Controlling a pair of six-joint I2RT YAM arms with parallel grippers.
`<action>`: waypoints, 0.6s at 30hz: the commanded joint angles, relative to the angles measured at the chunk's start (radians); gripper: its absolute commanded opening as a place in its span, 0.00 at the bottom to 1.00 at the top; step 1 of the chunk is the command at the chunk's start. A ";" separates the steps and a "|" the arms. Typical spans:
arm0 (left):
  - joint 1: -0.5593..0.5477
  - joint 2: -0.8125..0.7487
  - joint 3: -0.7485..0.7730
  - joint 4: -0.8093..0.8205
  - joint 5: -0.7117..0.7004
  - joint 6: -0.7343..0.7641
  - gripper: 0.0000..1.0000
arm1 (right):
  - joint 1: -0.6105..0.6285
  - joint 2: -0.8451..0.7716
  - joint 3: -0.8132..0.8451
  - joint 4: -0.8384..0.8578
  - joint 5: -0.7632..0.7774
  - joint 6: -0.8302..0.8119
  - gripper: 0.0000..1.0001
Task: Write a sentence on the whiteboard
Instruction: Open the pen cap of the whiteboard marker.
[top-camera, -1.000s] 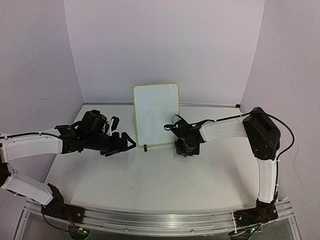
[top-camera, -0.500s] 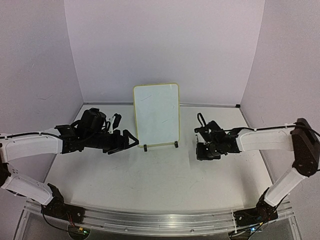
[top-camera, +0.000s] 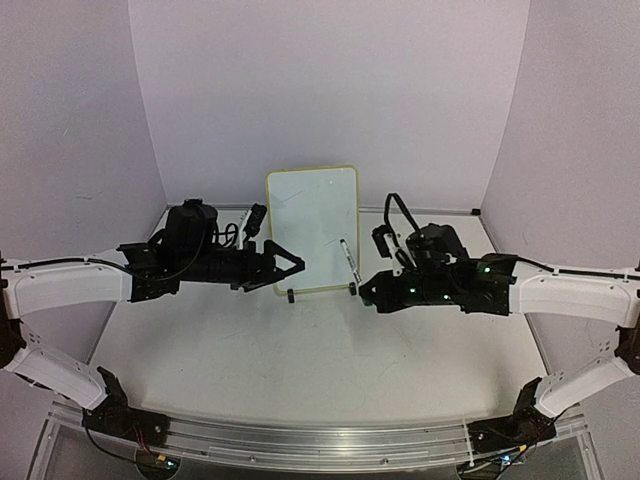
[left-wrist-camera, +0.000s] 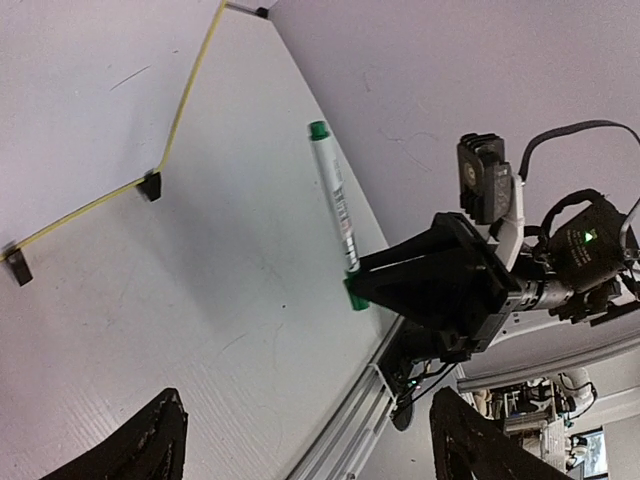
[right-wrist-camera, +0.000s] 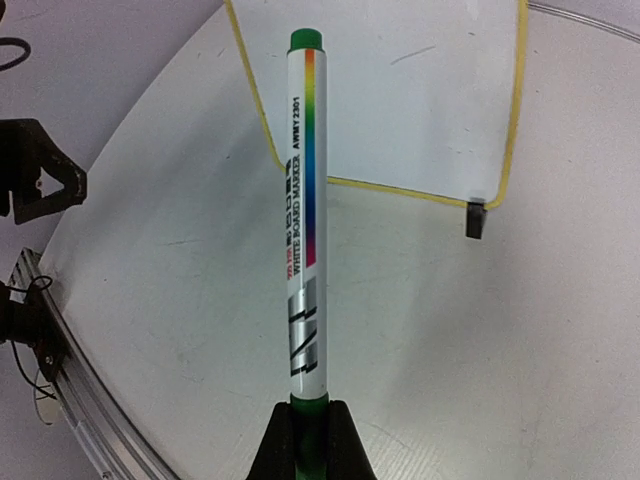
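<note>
The right pincer (top-camera: 362, 287), clamped on the marker (top-camera: 347, 262), has swung back in and stands it cap (right-wrist-camera: 305, 40) down by the whiteboard (top-camera: 312, 225), mid-rear of the tabletop (top-camera: 300, 370). The left pincer (top-camera: 287, 268), wide, has advanced. Uncapping looks next, as the board shows no writing.

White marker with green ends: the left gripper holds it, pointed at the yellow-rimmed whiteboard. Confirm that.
Not the left. The right gripper holds the white green-ended marker, pointed at the yellow-rimmed whiteboard; the right wrist view shows it.

Marker (right-wrist-camera: 305, 210) lbl: "WHITE BOARD MARKER", no. 2301.
</note>
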 joint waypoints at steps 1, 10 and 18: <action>-0.015 0.010 0.055 0.128 0.046 -0.020 0.83 | 0.070 0.106 0.151 0.048 -0.041 -0.068 0.00; -0.018 -0.009 0.010 0.140 0.006 -0.064 0.81 | 0.147 0.244 0.297 0.098 -0.080 -0.090 0.00; -0.017 -0.015 -0.009 0.115 -0.059 -0.095 0.36 | 0.163 0.243 0.311 0.102 -0.092 -0.097 0.00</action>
